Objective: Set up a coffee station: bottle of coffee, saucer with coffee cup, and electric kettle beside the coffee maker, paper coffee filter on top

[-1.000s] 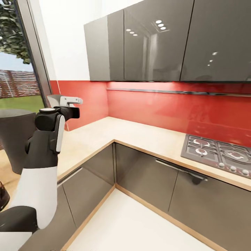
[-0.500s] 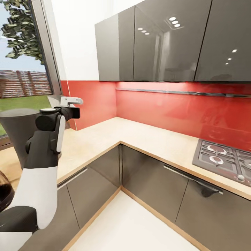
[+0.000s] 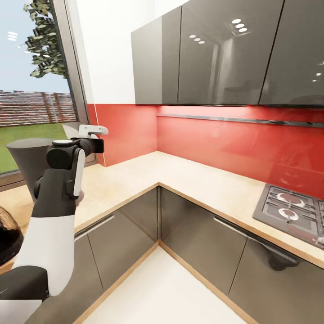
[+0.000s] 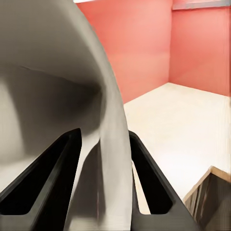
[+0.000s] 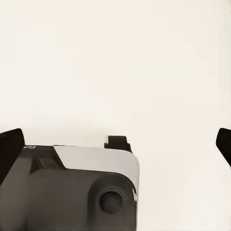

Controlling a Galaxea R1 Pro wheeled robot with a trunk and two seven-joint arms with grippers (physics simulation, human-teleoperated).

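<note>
home kitchen: hob (image 3: 291,211), glossy cabinets (image 3: 211,54)

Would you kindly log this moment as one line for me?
left gripper: shut on pale off-white paper coffee filter | above light beige kitchen countertop | right gripper: open

There were no words, numbers or signs to read anywhere. The grey cupboards (image 3: 211,54), the red wall (image 3: 234,144) and the kitchen countertop (image 3: 198,180) were all plain.

Countertop (image 3: 135,173): matt, pale wood-look top with a wooden edge strip. Cabinets (image 3: 198,231) and wall units (image 3: 216,54): glossy dark grey, mirror-like; backsplash (image 3: 225,141): glossy, smooth red. Hob (image 3: 292,211): matt grey metal.
</note>
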